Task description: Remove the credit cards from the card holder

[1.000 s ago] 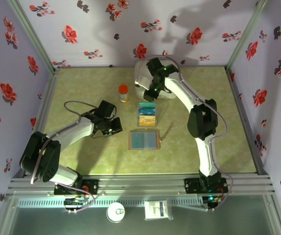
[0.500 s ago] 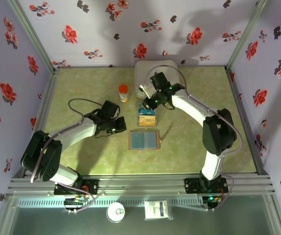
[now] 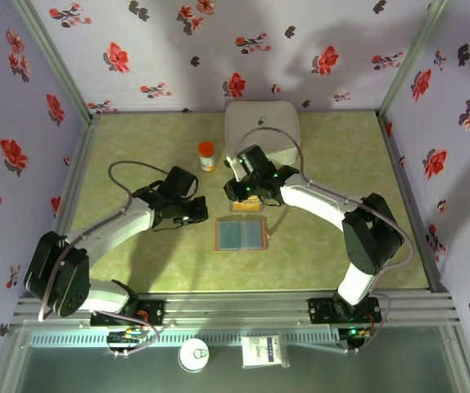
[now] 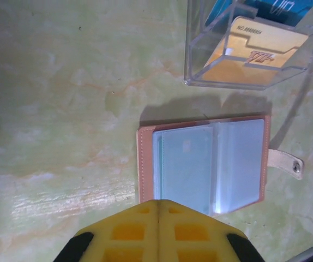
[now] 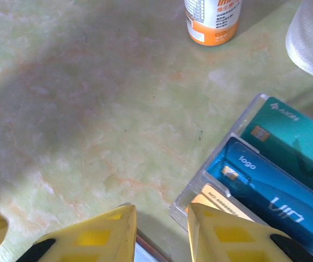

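Two blue-grey panels of the card holder [image 3: 241,236] are seen spread flat on the table [image 3: 137,262], long axis running left to right, just to the right of the left gripper [image 3: 192,214], whose fingers are pressed together on nothing and pointed at the holder. Just beyond it, the right gripper [image 3: 237,191] is held over the clear tray [image 4: 196,54] in which the credit cards [image 5: 265,185] are stacked overlapping; its jaws are narrowly parted, nothing gripped. Whether any card is left in the pockets cannot be told

The right gripper [image 3: 237,195] has swung from the white case [image 3: 261,131], upper centre, down to the clear tray [image 3: 250,206] mid-frame. The left arm [image 3: 112,229] has sunk at its shoulder toward the lower left.
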Tool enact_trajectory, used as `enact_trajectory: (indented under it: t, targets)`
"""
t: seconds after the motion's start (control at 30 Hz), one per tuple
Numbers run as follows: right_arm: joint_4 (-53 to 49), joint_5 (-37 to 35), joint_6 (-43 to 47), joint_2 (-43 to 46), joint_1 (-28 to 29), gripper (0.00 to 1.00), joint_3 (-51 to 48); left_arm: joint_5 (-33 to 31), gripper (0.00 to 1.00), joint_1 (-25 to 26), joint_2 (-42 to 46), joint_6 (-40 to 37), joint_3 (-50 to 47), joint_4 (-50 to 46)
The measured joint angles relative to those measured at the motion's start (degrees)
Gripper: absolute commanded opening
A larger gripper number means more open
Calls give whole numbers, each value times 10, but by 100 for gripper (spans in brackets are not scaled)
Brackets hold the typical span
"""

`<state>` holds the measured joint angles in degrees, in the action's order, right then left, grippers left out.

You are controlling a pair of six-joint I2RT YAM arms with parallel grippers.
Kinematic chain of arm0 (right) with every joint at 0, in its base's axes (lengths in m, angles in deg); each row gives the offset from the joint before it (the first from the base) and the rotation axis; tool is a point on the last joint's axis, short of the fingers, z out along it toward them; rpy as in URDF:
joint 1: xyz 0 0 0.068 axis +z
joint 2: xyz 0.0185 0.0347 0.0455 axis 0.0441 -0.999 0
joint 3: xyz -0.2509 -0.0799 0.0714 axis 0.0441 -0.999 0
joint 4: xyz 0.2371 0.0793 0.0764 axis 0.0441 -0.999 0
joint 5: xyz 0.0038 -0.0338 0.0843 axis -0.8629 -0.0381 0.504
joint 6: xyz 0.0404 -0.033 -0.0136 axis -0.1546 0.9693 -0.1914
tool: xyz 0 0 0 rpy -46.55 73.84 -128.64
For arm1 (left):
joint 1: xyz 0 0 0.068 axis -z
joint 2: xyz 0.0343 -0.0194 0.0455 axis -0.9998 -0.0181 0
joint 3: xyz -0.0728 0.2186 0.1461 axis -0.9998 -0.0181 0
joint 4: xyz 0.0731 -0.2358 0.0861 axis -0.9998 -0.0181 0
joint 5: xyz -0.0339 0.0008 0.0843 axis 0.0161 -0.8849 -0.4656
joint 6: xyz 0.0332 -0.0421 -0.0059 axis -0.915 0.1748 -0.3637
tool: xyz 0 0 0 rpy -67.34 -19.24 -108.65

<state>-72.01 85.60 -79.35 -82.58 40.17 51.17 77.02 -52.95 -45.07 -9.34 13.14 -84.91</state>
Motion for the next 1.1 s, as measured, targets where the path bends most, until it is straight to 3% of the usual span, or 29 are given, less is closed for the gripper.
enact_trajectory:
  t: [0.4,1.1]
  targets:
    - [83,-16,-110,-29,60,29,-22,-13,3,0,-34,-27,28,-34]
    - [131,-31,-193,-10,62,29,-92,-11,3,-11,-7,-72,-4,-11]
